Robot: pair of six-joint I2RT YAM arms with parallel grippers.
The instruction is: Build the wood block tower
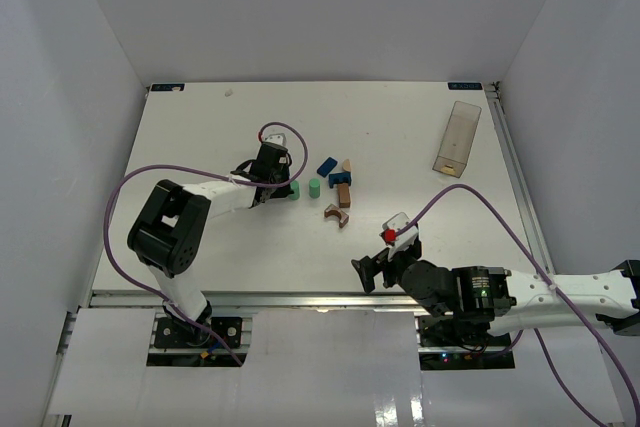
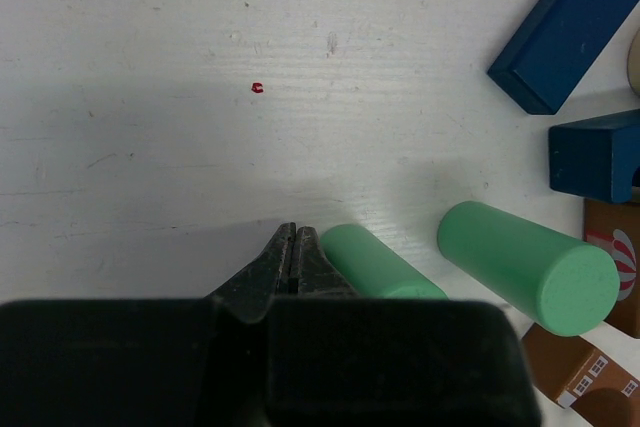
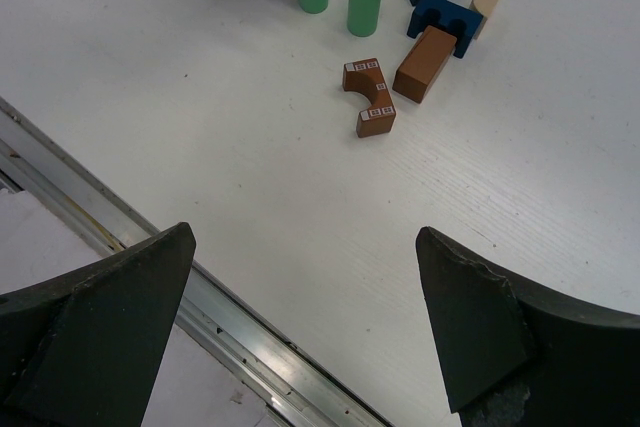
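I find the left gripper (image 2: 295, 252) closed, its two fingers pressed flat together with nothing between them, the tips low over the white table (image 2: 150, 97). A green wooden cylinder (image 2: 378, 265) stands upright just beside those tips; whether it touches them I cannot tell. A second green wooden cylinder (image 2: 525, 267) stands just past the first, apart from it. Farther out on that same side of the left gripper lie the long blue wooden brick (image 2: 565, 27), the blue wooden arch piece (image 2: 595, 155), the brown rectangular wooden brick (image 2: 615, 267) and the brown wooden arch (image 2: 585, 387) — each resting singly on the table. The right gripper (image 3: 305, 247) is spread wide and holds nothing; it hangs above the table near the metal front rail (image 3: 250, 347). The block cluster lies ahead of it, well apart: the brown wooden arch nearest, and the tan rounded wooden piece (image 3: 488, 2) at the far side, just beside the blue wooden arch piece. A clear rectangular plastic box (image 1: 457, 137) lies well beyond the right gripper.
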